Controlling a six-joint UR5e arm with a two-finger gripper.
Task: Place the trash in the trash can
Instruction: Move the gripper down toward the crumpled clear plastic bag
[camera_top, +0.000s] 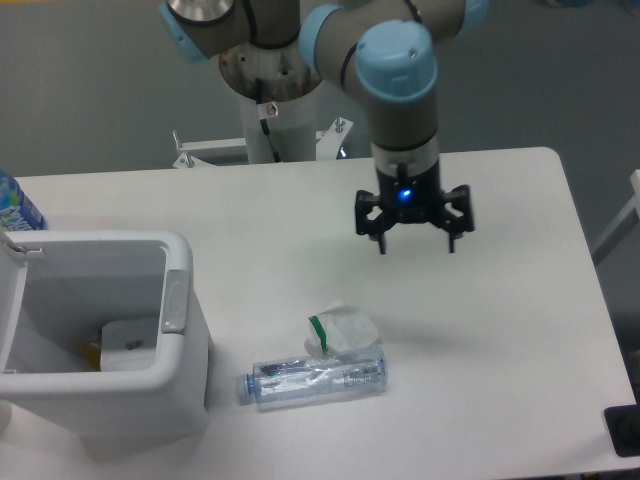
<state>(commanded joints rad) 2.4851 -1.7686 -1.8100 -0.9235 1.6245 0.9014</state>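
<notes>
Right of the bin (178, 300), your bottle (315, 377) lies on the desk (520, 330), wrapper (342, 329) touching its far side. Well beyond both hangs the gripper (414, 240), fingers spread, empty. You're approaching; next, descend over one piece.

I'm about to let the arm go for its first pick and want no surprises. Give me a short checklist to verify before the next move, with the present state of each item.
1. Gripper open and empty: ok, fingers spread, nothing between them.
2. Wrapper reachable from above: ok, nothing lies on it.
3. Wrapper apart from the bottle: not ok, they touch or overlap, so a grasp may disturb both.
4. Gripper above the wrapper: not ok, it hangs farther back and to the right in the picture.
5. Trash can mouth open: ok, though something pale already lies inside.
6. Gripper height above the table: cannot tell from one view.
</notes>
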